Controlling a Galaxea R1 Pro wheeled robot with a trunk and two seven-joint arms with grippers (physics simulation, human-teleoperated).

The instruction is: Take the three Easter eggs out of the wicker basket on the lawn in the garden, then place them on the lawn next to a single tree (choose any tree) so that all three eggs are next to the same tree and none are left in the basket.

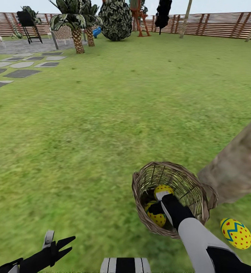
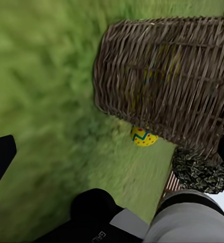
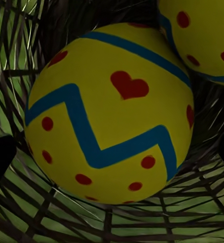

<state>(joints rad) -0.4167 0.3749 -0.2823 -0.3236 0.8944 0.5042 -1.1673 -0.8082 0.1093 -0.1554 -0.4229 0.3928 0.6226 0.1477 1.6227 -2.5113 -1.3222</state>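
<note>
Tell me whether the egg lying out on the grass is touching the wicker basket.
Apart. In the head view, the Easter egg on the lawn lies clear of the wicker basket, with a strip of grass between them.

Fenced garden: lawn, palms, wooden fence.

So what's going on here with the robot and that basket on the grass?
The robot is emptying Easter eggs from a wicker basket on the lawn. Its right gripper reaches inside the basket, jaws either side of one egg, not yet closed. A second egg lies beside it in the basket. A third egg already sits on the grass by the thick tree trunk. The left gripper hangs open, empty.
</note>
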